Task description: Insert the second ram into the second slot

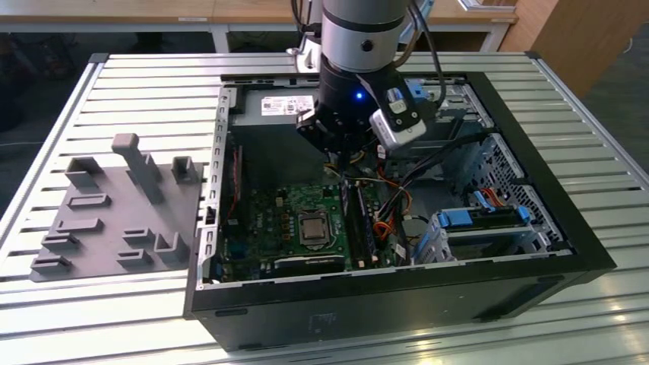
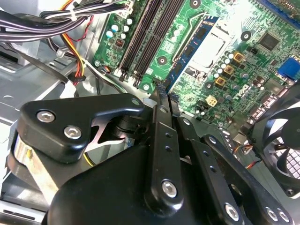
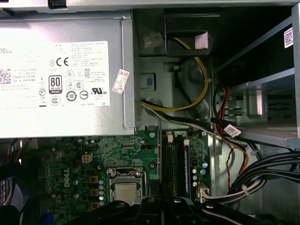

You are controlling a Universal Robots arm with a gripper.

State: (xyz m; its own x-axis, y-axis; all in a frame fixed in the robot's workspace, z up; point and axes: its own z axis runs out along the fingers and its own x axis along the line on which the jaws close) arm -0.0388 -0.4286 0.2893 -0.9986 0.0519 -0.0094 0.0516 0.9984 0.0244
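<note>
My gripper (image 1: 343, 163) is inside the open computer case, low over the green motherboard (image 1: 269, 220). In the second wrist view its fingers (image 2: 159, 122) are pressed together on the second ram (image 2: 194, 47), a thin blue stick with dark chips that reaches out past the fingertips. The first wrist view shows the ram edge-on as a thin dark line (image 3: 159, 154). It hangs beside the row of black memory slots (image 3: 174, 164) (image 2: 150, 37), on the side of the processor socket (image 2: 211, 56). I cannot tell which one is the second slot.
The power supply (image 3: 61, 70) fills the far end of the case. Cable bundles (image 2: 70, 18) run close to the slots, and a fan (image 2: 281, 150) sits at the board's edge. Blue drive-bay clips (image 1: 457, 219) stand at the exterior view's right. A grey fixture (image 1: 112, 213) lies outside the case.
</note>
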